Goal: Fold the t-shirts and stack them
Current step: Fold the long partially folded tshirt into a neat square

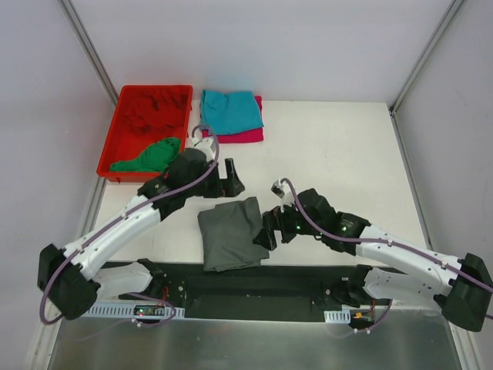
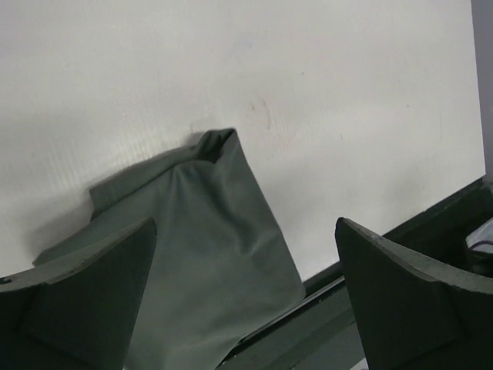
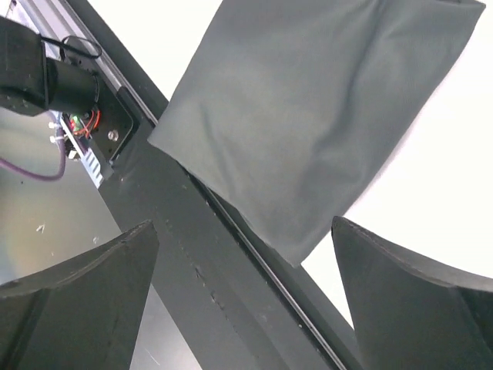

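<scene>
A white table stands between pale walls. From above, the dark grey shirt lies folded near the front edge. The left gripper is just behind it and the right gripper is at its right side. A teal shirt on a magenta shirt sits well behind it. The fold looks finished, so next the shirt probably needs lifting onto that stack. The left wrist view shows the jaws spread wide and empty over the grey cloth. The right wrist view shows the same, with the cloth's corner overhanging a black rail.
</scene>
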